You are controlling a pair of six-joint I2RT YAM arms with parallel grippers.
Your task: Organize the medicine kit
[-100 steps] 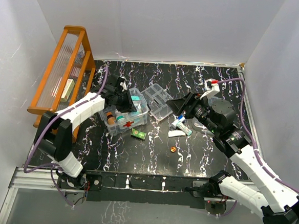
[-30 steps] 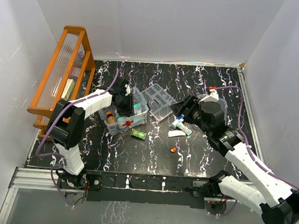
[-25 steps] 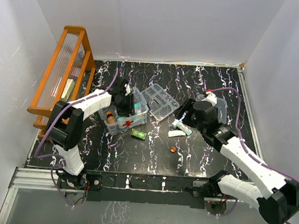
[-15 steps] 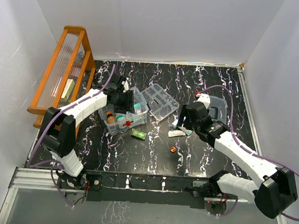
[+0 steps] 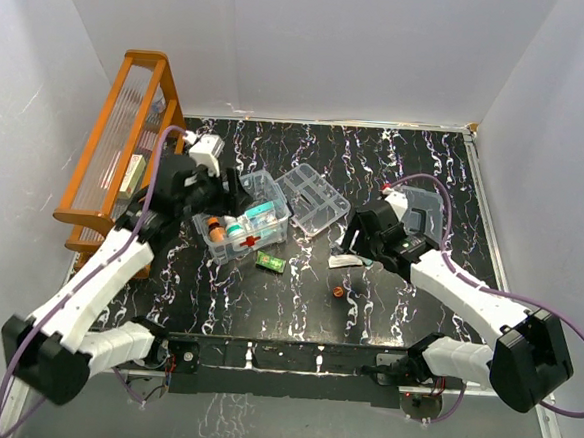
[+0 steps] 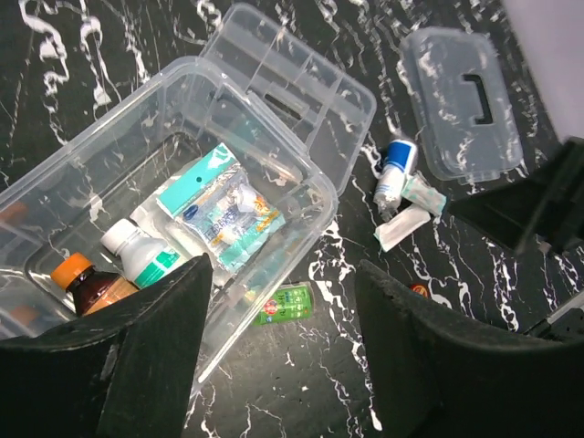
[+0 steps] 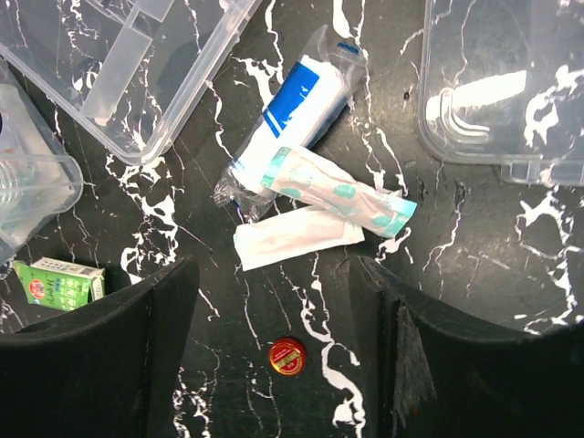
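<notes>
- black marbled table (image 5: pixel 296 300) with white walls on three sides; an orange slatted rack (image 5: pixel 117 137) stands along its left edge.
- we see the clear box with a red cross (image 5: pixel 253 242) left of the table's middle, uncovered and just beside the rack's foot.
- inside it lie a brown bottle with an orange cap (image 6: pixel 87 283), a white bottle with a green label (image 6: pixel 141 251) and a teal foil packet (image 6: pixel 224 210).
- the divided tray (image 5: pixel 314 195) sits at the box's far right corner, touching it or nearly so; we cannot tell which.
- the lid (image 6: pixel 447 128) with its dark handle lies flat further right, apart from the tray.
- the left gripper (image 6: pixel 281 274) hangs above the box, its jaws spread with nothing between them.
- the right gripper (image 7: pixel 271 274) hovers over the loose items between tray and lid, jaws wide apart and empty.
- under it we see a wrapped blue-and-white tube (image 7: pixel 297 114), a teal-dotted packet (image 7: pixel 342 192) lying across the tube's end, and a white strip (image 7: pixel 297 235) against the packet.
- a small red cap (image 7: pixel 288 356) lies nearer the arms, and a small green carton (image 7: pixel 57 281) just in front of the box.
</notes>
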